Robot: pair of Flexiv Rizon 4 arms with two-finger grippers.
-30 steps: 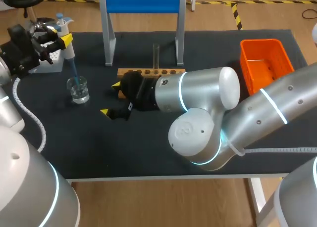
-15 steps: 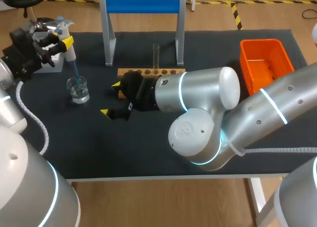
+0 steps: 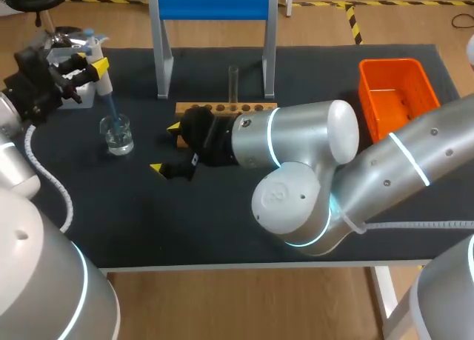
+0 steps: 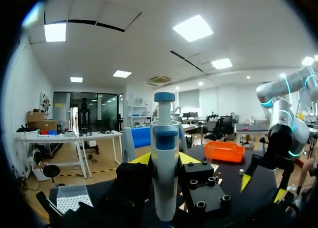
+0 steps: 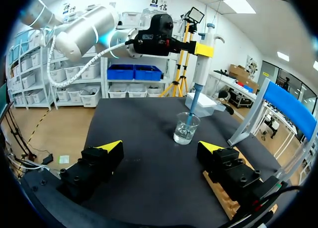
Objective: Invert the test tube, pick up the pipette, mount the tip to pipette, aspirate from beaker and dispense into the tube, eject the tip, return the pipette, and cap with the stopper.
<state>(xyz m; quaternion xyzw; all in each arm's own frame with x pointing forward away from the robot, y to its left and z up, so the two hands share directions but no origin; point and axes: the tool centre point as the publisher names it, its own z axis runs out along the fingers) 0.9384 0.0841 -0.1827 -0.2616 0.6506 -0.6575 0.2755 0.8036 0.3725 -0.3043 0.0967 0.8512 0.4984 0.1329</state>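
My left gripper (image 3: 87,64) is shut on the white pipette (image 3: 102,72) with a blue plunger top, holding it upright at the table's far left. Its blue tip (image 3: 111,110) reaches down into the glass beaker (image 3: 118,135), which holds clear liquid. In the left wrist view the pipette (image 4: 164,173) stands between the yellow fingertips. The right wrist view has the pipette (image 5: 203,51) over the beaker (image 5: 186,129), ahead of my right gripper (image 5: 161,147). My right gripper (image 3: 166,147) stands open and empty right of the beaker. A clear test tube (image 3: 233,83) stands upright in the wooden rack (image 3: 226,109).
A blue-barred stand (image 3: 213,4) rises behind the rack. An orange bin (image 3: 395,95) sits at the far right. A white box (image 3: 78,97) lies behind the beaker, partly hidden by my left gripper. My right arm (image 3: 296,155) lies across the table's middle.
My left gripper has shifted slightly with the pipette; the tip stays in the beaker. The right arm has not moved.
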